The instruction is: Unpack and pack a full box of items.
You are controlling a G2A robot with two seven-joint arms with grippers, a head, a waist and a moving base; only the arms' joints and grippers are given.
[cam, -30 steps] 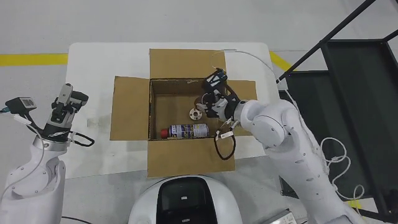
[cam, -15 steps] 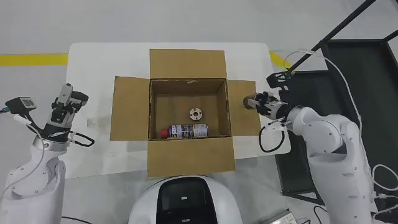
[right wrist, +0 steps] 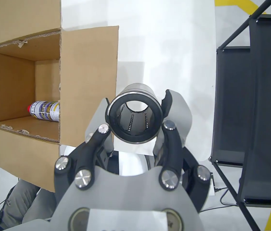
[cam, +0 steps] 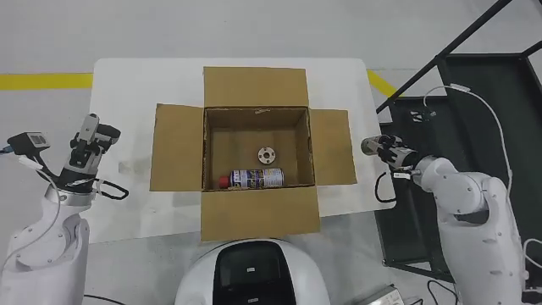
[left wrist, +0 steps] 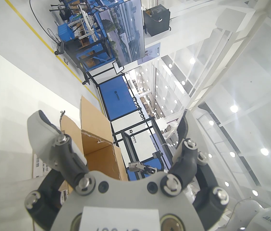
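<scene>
A: State of the right gripper (right wrist: 137, 98)?

B: Clamped on the metal bearing sleeve (right wrist: 134, 118), one finger on each flank. The bore faces the wrist camera, so the long axis runs roughly along the fingers.

A: Where is it?

B: Over the table (cam: 135, 85) edge, outside the box (cam: 254, 89). The box flap is on one side of the gripper and the black rack (cam: 483, 110) on the other, both near.

A: Next move?

B: Probably a set-down outside the box (table or rack, can't tell). The spray can (cam: 254, 177) and round flange (cam: 268, 152) lie inside the box, beyond that flap.

A: Left gripper (left wrist: 111, 122)?

B: Spread and empty, well apart past the box's far side. The right arm is nearer.
</scene>
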